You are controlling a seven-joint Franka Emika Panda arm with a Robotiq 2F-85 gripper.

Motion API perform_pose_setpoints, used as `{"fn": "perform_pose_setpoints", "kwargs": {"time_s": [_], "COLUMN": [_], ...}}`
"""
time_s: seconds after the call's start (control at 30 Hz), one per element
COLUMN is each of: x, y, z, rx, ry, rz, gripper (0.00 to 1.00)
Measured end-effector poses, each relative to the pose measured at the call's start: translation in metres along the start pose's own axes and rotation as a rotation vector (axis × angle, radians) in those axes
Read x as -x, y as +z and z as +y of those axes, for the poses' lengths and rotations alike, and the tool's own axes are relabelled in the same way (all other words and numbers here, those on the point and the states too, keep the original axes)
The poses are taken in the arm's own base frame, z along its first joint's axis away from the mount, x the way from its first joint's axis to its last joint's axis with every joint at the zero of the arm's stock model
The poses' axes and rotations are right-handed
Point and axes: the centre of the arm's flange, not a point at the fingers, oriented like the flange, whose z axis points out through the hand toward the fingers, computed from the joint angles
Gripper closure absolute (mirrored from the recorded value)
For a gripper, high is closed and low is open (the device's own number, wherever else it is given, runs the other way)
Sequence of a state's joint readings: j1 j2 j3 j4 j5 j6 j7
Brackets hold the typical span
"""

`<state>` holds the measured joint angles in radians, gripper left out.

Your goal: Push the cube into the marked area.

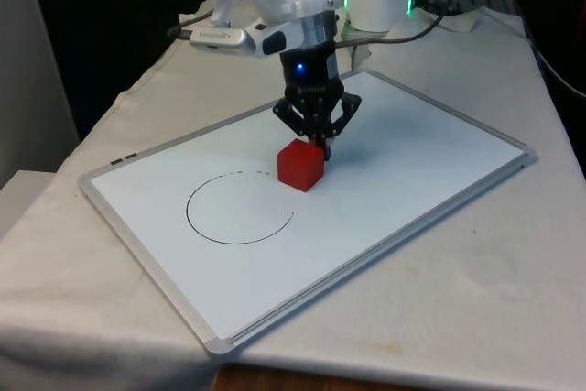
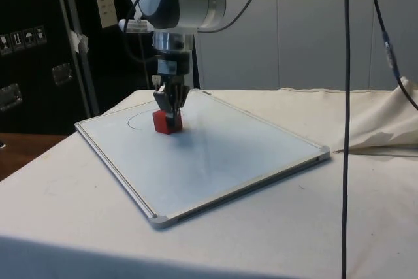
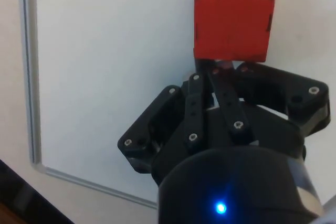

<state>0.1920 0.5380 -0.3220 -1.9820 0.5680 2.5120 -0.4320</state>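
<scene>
Front view: the red cube [image 1: 301,165] sits on the whiteboard [image 1: 430,162], just outside the drawn circle [image 1: 240,209] at its rim. The gripper [image 1: 320,141] stands directly behind the cube, fingers pressed together and empty, tips against the cube's face away from the circle.

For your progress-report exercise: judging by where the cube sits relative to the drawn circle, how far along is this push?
Done: the gripper, fingers together, is down behind the red cube on the whiteboard, at its far face. In hand: the cube sits at the edge of the circle, on the front view's right of it, mostly outside. Left: pushing it on until it lies fully inside the line.
</scene>
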Motion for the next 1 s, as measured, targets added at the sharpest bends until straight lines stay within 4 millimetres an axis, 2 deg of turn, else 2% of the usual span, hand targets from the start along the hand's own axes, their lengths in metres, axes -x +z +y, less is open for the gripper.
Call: {"fn": "perform_pose_setpoints", "kwargs": {"time_s": [0.43, 1.0], "x": [-0.011, -0.046], "y": [0.01, 0.013], "z": [0.003, 0.017], "rx": [0.016, 0.03], "ry": [0.057, 0.083], "rz": [0.004, 0.021], "gripper": [1.0, 1.0]}}
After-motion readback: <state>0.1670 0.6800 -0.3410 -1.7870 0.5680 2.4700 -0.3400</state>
